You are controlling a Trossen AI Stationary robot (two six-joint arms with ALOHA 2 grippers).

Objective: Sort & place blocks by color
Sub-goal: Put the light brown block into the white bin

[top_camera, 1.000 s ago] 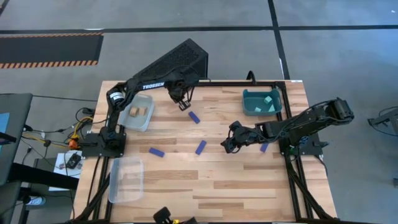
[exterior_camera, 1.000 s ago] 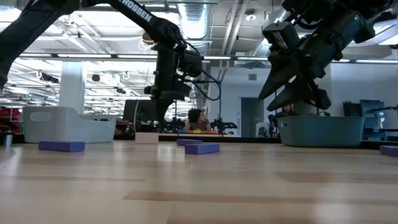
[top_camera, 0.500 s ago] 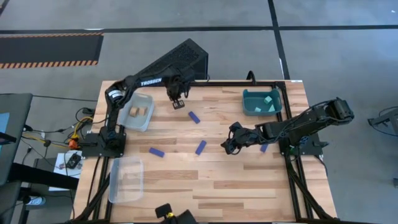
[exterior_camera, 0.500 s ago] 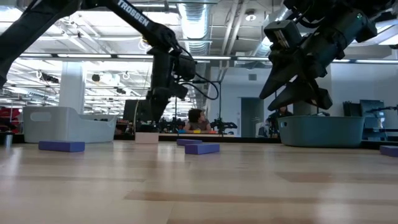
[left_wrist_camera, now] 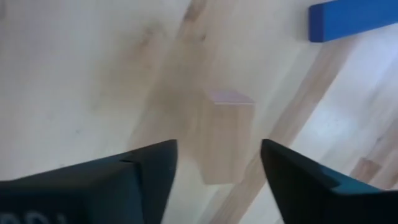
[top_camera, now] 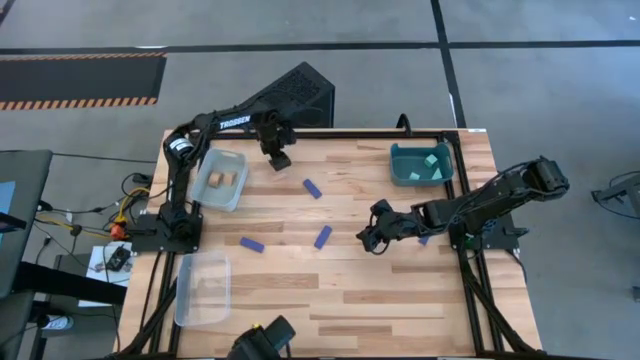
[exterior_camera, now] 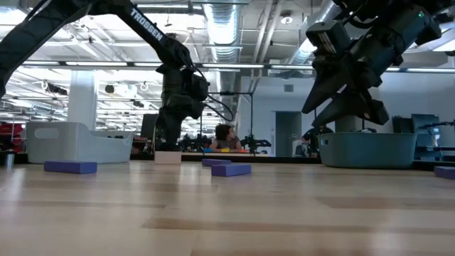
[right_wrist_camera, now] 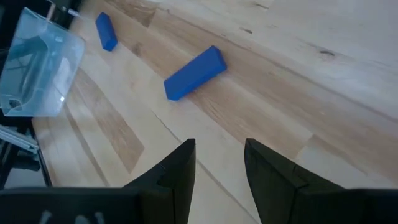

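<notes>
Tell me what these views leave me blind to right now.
- High view: the tan block beneath the left gripper is hidden by the arm.
- High view: the blue bar by the right arm is partly covered by it.
- Low view: contents of the teal bin are hidden by its wall.

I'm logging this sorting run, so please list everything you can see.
blue bars: four, dark blue, loose on the table, one beside the right arm
tan blocks: three, two in the grey bin, one on the table under the left gripper
cyan cubes: three show, in the teal bin
grey bin: one, table's left
teal bin: one, table's right
clear bin: one, left front corner
black box: one, behind the table
person: one, far off
left gripper: open
right gripper: open, mid-table
</notes>
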